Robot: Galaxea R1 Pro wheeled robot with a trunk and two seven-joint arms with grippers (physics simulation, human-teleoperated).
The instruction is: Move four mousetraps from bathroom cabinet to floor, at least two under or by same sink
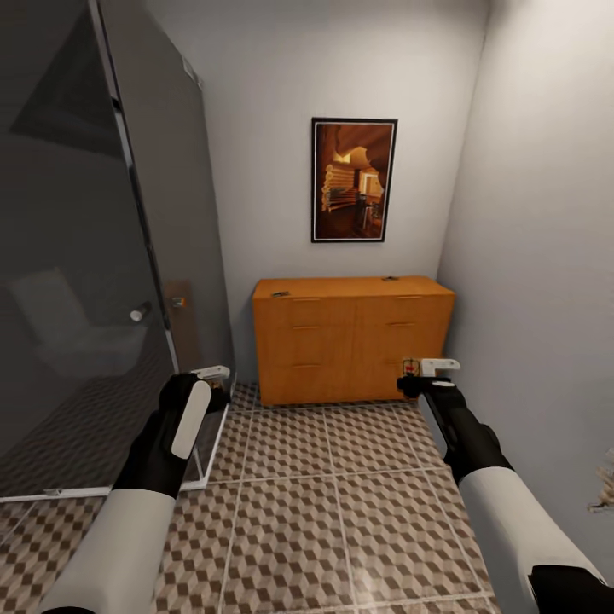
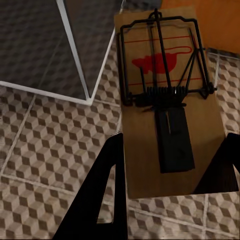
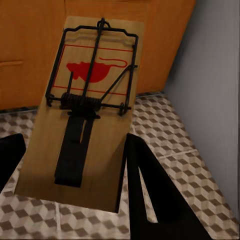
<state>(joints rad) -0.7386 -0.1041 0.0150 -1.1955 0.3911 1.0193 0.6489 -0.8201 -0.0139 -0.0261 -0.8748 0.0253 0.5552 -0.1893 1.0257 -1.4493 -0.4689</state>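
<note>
Head view. Left fingers (image 1: pixel 211 372) and right fingers (image 1: pixel 439 367) raised over bathroom floor (image 1: pixel 341 512), short of cabinet (image 1: pixel 351 337) at far edge of floor. Small brown mousetrap (image 1: pixel 412 368) visible at right fingers. Cabinet drawers all shut; contents not visible. Two small dark items on cabinet top, one (image 1: pixel 280 294) near left front edge, one (image 1: pixel 390 278) near right rear edge; too small to confirm as traps. Glass shower screen (image 1: pixel 128 298) just beside left arm: collision risk on any outward swing.

Left wrist view. Left-hand mousetrap (image 2: pixel 167 90) pinched across its width, left fingers (image 2: pixel 107 180) pressed against both long edges near tail end. Wire bar and red mouse print forward of grip. Probable hazards:
- Slip or tilt, since grip sits at one end only.
- Drop onto white shower frame (image 2: pixel 75 60) or behind glass, hence onto a different surface than tiles.

Right wrist view. Right-hand mousetrap (image 3: pixel 87 115) held likewise, right fingers (image 3: pixel 145 175) clamped on its long edges at tail end, cabinet front beyond and grey wall (image 3: pixel 215 75) close alongside. Probable hazards:
- Contact with wall during lowering.
- Release from height, with bounce or flip.
- Placement here beside cabinet, likely failing sink condition.
</note>
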